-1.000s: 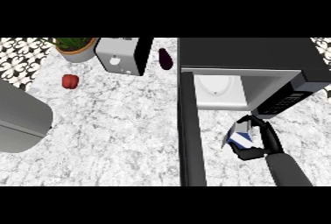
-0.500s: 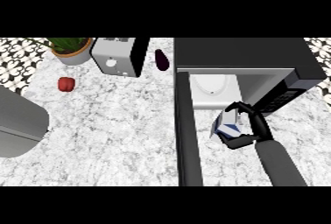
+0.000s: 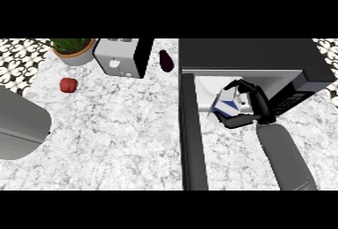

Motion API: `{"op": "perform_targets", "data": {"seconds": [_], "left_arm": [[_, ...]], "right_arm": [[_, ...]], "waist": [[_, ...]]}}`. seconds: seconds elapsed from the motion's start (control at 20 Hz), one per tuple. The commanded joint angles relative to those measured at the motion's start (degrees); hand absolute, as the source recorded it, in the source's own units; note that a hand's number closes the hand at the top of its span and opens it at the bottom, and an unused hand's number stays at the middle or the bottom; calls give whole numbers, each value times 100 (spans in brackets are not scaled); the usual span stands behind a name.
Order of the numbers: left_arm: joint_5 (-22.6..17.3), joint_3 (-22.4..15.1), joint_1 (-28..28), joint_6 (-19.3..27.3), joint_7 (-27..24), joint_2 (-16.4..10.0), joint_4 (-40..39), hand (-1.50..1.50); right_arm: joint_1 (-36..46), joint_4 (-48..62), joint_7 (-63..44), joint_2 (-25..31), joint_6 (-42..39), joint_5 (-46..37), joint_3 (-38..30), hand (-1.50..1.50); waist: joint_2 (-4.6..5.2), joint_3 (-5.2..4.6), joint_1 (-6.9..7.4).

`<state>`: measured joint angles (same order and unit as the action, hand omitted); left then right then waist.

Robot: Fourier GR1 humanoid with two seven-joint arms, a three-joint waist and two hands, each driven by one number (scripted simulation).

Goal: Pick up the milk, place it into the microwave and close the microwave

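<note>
Head view, right of centre: the right hand (image 3: pixel 263 112) has its fingers and thumb clamped round the milk (image 3: pixel 226 106) (white and blue carton), which sits at the mouth of the microwave (image 3: pixel 251 56). The microwave door (image 3: pixel 190 138) stands open at lower centre.

Tilted white-and-blue milk carton (image 3: pixel 226 106) at the mouth of the black microwave (image 3: pixel 251 53), its door (image 3: pixel 191 143) wide open

Veined white-grey marble-look counter (image 3: pixel 119 134), brushed-metal toaster (image 3: pixel 117 60), matt black microwave (image 3: pixel 251 53), smooth paperboard milk carton (image 3: pixel 226 106).
</note>
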<state>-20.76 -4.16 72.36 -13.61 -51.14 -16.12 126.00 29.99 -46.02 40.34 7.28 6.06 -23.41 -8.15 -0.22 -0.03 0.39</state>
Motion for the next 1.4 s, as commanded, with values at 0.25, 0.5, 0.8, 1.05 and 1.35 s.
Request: {"op": "perform_targets", "data": {"seconds": [0.25,0.5,0.8,1.05,1.35], "left_arm": [[-150,241,-580,-170,165,-33,-360,-150],[-38,92,-761,-214,316,-11,-563,-150],[-312,406,-1103,-193,634,-236,-467,-150],[-174,470,-1466,-200,597,-247,-833,-150],[-4,354,-1753,-134,843,-309,-726,-150]], "right_arm": [[1496,1252,-753,130,748,-395,-187,150],[1926,2194,-572,524,1139,-424,-517,150],[2225,2675,-831,367,2348,-237,-1023,150],[2435,3042,-634,533,2715,-337,-1076,-150],[2662,3495,-606,465,2676,-599,-878,-150]], "waist": [[90,8,199],[145,14,300],[245,27,422],[270,22,512],[319,32,592]]}}
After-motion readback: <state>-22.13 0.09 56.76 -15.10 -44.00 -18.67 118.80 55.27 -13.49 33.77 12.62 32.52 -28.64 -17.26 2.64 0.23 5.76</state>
